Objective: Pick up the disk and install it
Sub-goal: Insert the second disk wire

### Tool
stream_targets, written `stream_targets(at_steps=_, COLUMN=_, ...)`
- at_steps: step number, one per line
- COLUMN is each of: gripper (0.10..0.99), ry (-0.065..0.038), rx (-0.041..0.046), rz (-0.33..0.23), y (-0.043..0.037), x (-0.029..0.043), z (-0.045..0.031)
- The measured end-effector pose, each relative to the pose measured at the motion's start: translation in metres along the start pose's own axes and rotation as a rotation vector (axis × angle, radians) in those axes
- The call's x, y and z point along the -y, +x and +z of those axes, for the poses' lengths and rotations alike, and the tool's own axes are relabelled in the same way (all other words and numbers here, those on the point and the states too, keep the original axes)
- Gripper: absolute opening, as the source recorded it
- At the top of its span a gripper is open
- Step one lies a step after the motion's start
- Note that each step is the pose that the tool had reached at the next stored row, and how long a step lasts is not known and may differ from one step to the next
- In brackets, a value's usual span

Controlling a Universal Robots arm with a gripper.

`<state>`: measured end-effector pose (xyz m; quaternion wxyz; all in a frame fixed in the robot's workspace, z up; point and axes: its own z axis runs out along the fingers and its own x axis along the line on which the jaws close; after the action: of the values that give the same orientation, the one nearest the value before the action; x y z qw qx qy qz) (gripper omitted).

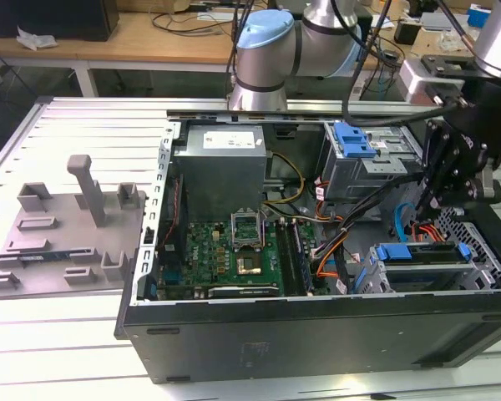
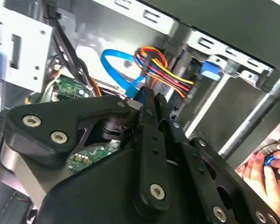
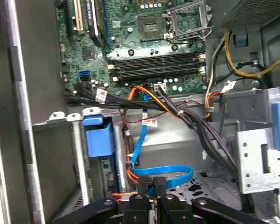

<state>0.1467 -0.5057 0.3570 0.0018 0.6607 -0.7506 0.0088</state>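
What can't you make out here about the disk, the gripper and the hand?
- Whether the blue-framed part is the disk: exterior view, edge-on, too small.
- Whether the gripper touches the blue cable: second wrist view, its own body covers this.
- The hand: second wrist view, cut by the edge.
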Motion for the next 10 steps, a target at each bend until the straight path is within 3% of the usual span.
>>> stream_targets(at_steps=5, gripper=0.161, ry=0.000, rx=0.0005, rz=-0.002, y=0.0155, x=0.0016, z=0.0002)
stream_targets(at_steps=10, gripper=0.161, ry=-0.001, rx=0.0069, rz=-0.011, y=0.0204, x=0.0017, z=0.0003)
